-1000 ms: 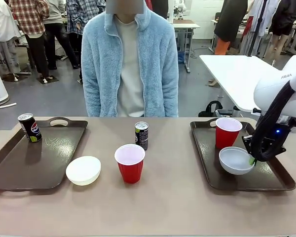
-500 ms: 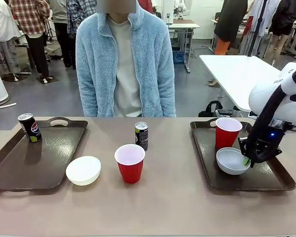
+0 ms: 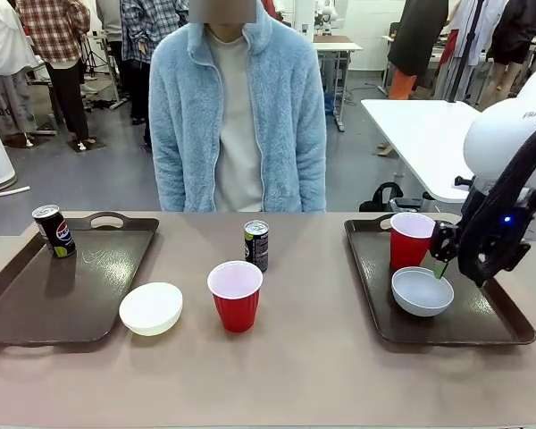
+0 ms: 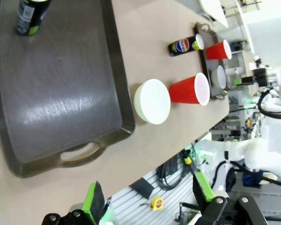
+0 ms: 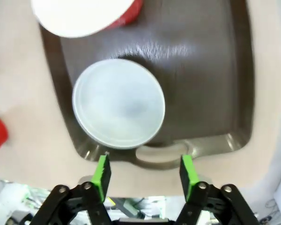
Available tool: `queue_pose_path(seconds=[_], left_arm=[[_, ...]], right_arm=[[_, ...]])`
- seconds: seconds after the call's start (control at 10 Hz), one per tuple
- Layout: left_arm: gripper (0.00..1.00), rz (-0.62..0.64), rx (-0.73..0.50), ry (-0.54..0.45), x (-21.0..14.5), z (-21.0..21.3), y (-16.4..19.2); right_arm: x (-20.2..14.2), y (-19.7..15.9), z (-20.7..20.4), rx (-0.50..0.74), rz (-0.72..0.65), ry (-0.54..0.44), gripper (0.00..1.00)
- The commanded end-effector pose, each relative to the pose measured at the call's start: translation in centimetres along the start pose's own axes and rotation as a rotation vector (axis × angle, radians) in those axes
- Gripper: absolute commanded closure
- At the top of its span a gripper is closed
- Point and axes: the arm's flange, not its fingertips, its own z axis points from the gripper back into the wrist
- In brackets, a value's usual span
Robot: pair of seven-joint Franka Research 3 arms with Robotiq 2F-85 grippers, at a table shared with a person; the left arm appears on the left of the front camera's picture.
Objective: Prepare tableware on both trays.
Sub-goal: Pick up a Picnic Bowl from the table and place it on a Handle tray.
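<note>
Front view, L to R: L tray (image 3: 36, 308), dark brown, glossy, at L side of table. L can (image 3: 53, 231) upright in its far-L corner, Pepsi roundel on side, green patch at foot, other print too small to read. Cream bowl (image 3: 151, 307) on bare table just beside tray's near-R corner, off tray. Centre cup (image 3: 235, 295), red w/ white inside, upright mid-table. Centre can (image 3: 256, 245) upright just behind it, apart; "pepsi" wordmark + roundel legible in left wrist view. Person (image 3: 237, 116) in pale blue fleece at far side. R tray (image 3: 482, 317) w/ R cup (image 3: 411, 239) upright in far-L part, grey-white bowl (image 3: 422, 291) just in front of cup, both on tray. R gripper (image 5: 144, 172) over bowl's R rim; "FRAN" on white arm (image 3: 509, 134). Right wrist view: jaws well apart, nothing between green pads (image 5: 102, 171), bowl beyond tips. Left wrist view: L gripper (image 4: 147, 194) jaws at widest, empty, up short of near side of L tray.
</note>
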Motion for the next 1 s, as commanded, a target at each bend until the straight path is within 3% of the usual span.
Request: queue_pose_path(seconds=[0.0,0.3,0.4,0.9], left_arm=[[0.0,-0.005,-0.009,-0.003,-0.1,0.1,0.1],[0.0,-0.005,-0.009,-0.003,-0.1,0.1,0.1],[0.0,-0.005,-0.009,-0.003,-0.1,0.1,0.1],[0.0,-0.005,-0.009,-0.003,-0.1,0.1,0.1]], right_arm=[[-0.9,0.9,2.2,-0.09,-0.007,0.001,0.0],[-1.5,1.9,4.0,-0.145,-0.004,0.028,0.0],[-1.6,1.4,3.3,-0.09,0.005,-0.003,0.0],[-1.6,1.4,3.3,-0.09,0.005,-0.003,0.0]])
